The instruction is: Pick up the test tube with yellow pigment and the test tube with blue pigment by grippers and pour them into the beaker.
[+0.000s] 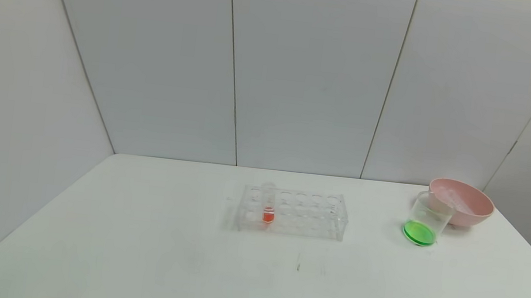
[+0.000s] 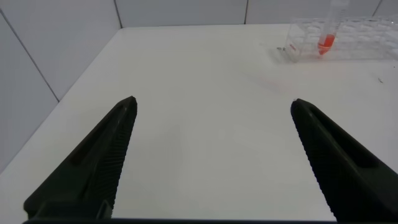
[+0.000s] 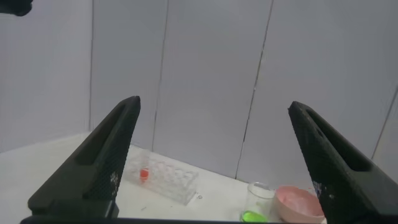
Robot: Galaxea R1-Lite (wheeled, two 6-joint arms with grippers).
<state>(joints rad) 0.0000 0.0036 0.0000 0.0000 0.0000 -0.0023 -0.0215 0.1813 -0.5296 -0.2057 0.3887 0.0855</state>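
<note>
Where the white table (image 1: 133, 254) runs back to the pale panelled wall (image 1: 304, 73), the beaker (image 1: 428, 218) stands at about three o'clock from the table's middle, a clear straight-walled cup with a flared rim, holding a shallow layer of bright green liquid (image 1: 419, 232) across its bottom. Just beyond it, at roughly one o'clock from the beaker and seeming to touch it, sits a pink round bowl (image 1: 464, 201) with smooth, matte walls; something pale and clear lies inside, too faint to identify. Near the table's centre is a clear plastic rack (image 1: 293, 212), a long box pierced with rows of round holes, and one slim round-bottomed tube (image 1: 268, 204) stands upright in a hole toward its nine o'clock end, with a little orange-red liquid at its bottom. No tube with yellow or blue liquid can be made out in any view. Neither arm appears in the head view. The left gripper (image 2: 211, 155) hangs low over bare tabletop with its two black, ridged, pointed fingers spread wide and nothing between them, the rack well ahead. The right gripper (image 3: 214, 162) is raised higher and aimed toward the wall, fingers likewise spread wide and empty, with the rack, beaker and bowl below.
</note>
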